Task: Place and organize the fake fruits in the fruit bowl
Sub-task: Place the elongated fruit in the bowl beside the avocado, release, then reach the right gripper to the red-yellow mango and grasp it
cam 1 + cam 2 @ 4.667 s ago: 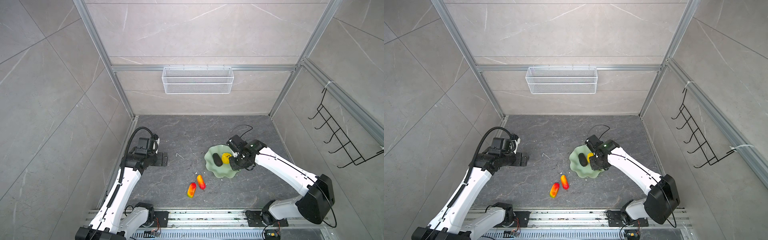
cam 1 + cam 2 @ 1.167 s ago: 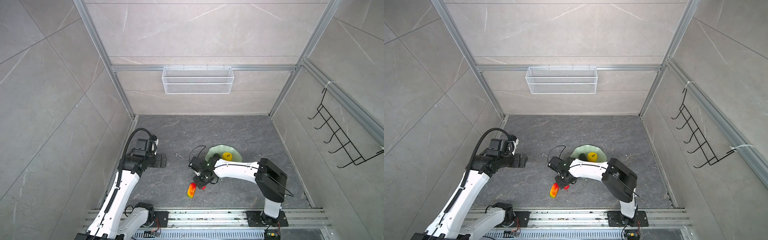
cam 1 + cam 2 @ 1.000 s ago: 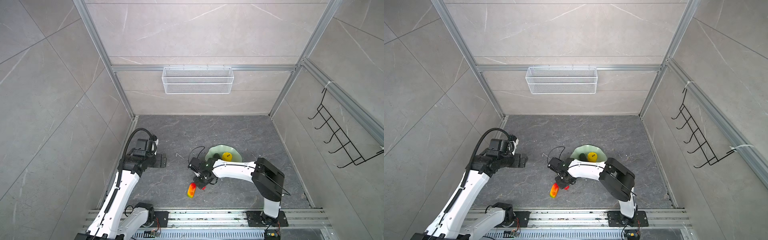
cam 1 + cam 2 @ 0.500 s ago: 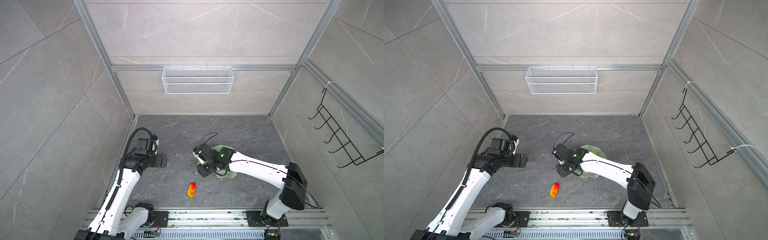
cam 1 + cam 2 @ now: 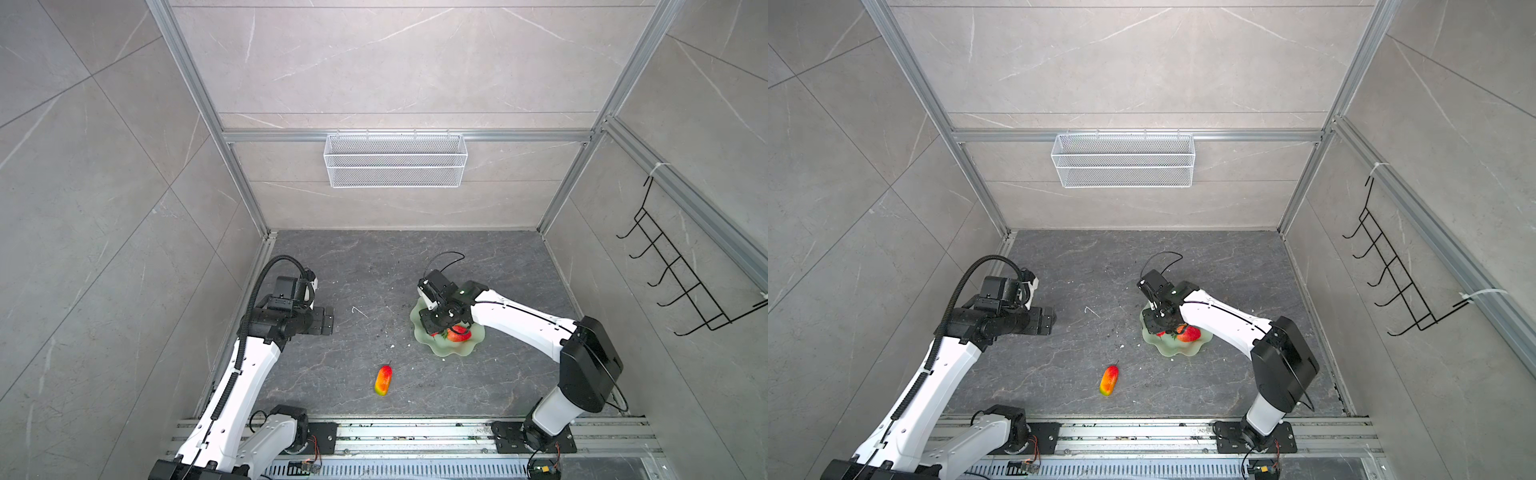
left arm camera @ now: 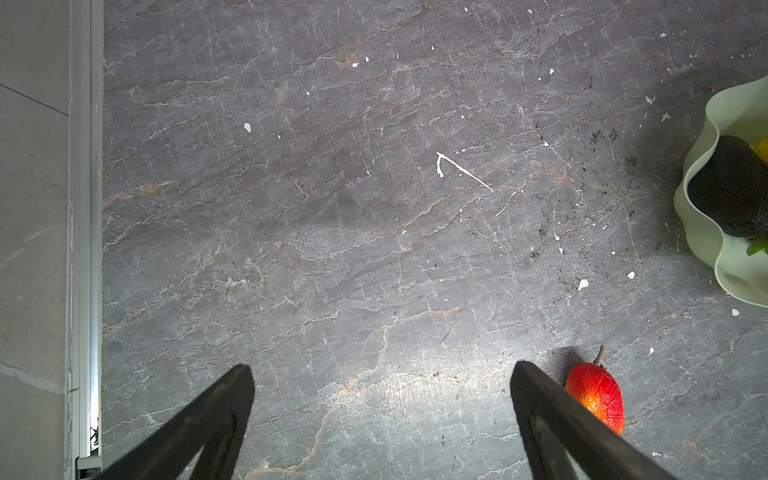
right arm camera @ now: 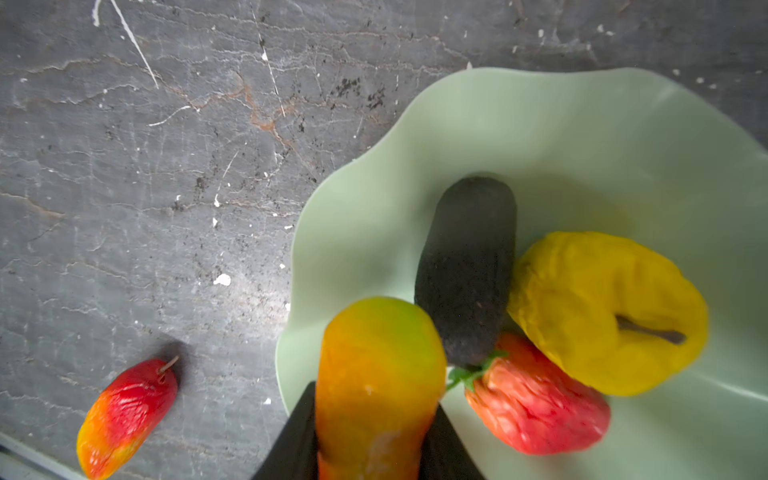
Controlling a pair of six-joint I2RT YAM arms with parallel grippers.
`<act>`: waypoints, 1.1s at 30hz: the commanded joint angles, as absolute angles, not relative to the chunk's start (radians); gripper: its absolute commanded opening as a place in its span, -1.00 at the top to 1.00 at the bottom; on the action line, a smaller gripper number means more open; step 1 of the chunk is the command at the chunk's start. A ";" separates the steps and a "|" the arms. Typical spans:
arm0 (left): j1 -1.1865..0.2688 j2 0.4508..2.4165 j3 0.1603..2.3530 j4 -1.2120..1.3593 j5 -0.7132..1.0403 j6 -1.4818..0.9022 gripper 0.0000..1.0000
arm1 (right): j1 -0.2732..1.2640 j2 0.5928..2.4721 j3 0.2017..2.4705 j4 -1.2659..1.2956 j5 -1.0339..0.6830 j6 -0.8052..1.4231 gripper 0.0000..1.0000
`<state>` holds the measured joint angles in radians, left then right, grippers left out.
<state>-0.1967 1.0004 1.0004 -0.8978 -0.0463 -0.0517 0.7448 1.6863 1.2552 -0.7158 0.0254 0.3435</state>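
One elongated fruit (image 7: 378, 357) pinched in right gripper (image 7: 372, 432), above fruit bowl (image 7: 582, 133) (rim side)

White wire mesh basket (image 5: 395, 160) hung on back wall, just under horizontal aluminium bar (image 5: 395, 136). Black wire hook rack (image 5: 685, 270) on right wall. Walls: large grey marbled tiles (image 5: 374, 62). Tabletop (image 5: 374, 266): dark grey veined stone. Thin white hooked scratch (image 6: 461, 168) near middle; white flecks (image 6: 247, 126) and dark smudges (image 6: 598, 135) scattered around. Slotted metal rail (image 5: 415, 432) along front edge.

Grey tiled walls (image 5: 395, 62), dark stone floor (image 5: 374, 266)
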 commanded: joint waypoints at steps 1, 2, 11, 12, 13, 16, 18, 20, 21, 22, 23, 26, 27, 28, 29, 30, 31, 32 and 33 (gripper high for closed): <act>-0.198 0.994 1.034 -0.901 -0.041 -0.056 -1.00 | 0.738 1.719 1.263 -0.676 0.015 0.333 0.48; -0.198 0.993 1.035 -0.903 -0.043 -0.056 -1.00 | 0.736 1.727 1.261 -0.671 0.015 0.336 0.46; -0.198 0.987 1.029 -0.905 -0.041 -0.056 -1.00 | 0.730 1.739 1.274 -0.673 0.027 0.331 0.05; -0.198 0.987 1.029 -0.905 -0.044 -0.056 -1.00 | 0.730 1.739 1.282 -0.683 0.031 0.325 -0.01; -0.198 0.985 1.027 -0.905 -0.043 -0.057 -1.00 | 0.730 1.735 1.292 -0.694 0.036 0.319 -0.06; -0.198 0.981 1.023 -0.906 -0.043 -0.057 -1.00 | 0.730 1.709 1.328 -0.740 0.055 0.296 -0.23; -0.198 0.977 1.020 -0.908 -0.045 -0.060 -1.00 | 0.730 1.686 1.361 -0.781 0.061 0.275 -0.37; -0.198 0.974 1.016 -0.908 -0.046 -0.059 -1.00 | 0.734 1.653 1.388 -0.811 0.045 0.233 -0.60; -0.198 0.973 1.016 -0.907 -0.046 -0.059 -1.00 | 0.741 1.627 1.397 -0.817 0.026 0.211 -0.71; -0.198 0.974 1.017 -0.907 -0.048 -0.059 -1.00 | 0.753 1.603 1.404 -0.823 0.007 0.185 -0.82; -0.198 0.974 1.017 -0.907 -0.048 -0.059 -1.00 | 0.767 1.585 1.410 -0.827 -0.003 0.167 -0.89; -0.198 0.978 1.021 -0.907 -0.046 -0.060 -1.00 | 0.830 1.560 1.441 -0.871 -0.029 0.138 -0.99; -0.198 0.977 1.021 -0.907 -0.046 -0.060 -1.00 | 0.860 1.556 1.442 -0.876 -0.033 0.137 -0.99; -0.197 0.978 1.020 -0.908 -0.046 -0.060 -1.00 | 0.893 1.555 1.440 -0.873 -0.043 0.135 -0.99; -0.197 0.979 1.021 -0.906 -0.046 -0.060 -1.00 | 0.922 1.558 1.433 -0.864 -0.056 0.139 -0.99; -0.198 0.980 1.022 -0.905 -0.045 -0.061 -1.00 | 0.953 1.565 1.424 -0.848 -0.070 0.147 -0.99; -0.198 0.982 1.021 -0.906 -0.045 -0.060 -1.00 | 0.977 1.574 1.413 -0.831 -0.090 0.161 -0.99; -0.198 0.982 1.020 -0.906 -0.044 -0.060 -1.00 | 0.995 1.585 1.404 -0.814 -0.107 0.171 -0.99; -0.197 0.982 1.021 -0.907 -0.044 -0.061 -1.00 | 1.017 1.602 1.393 -0.794 -0.112 0.188 -0.99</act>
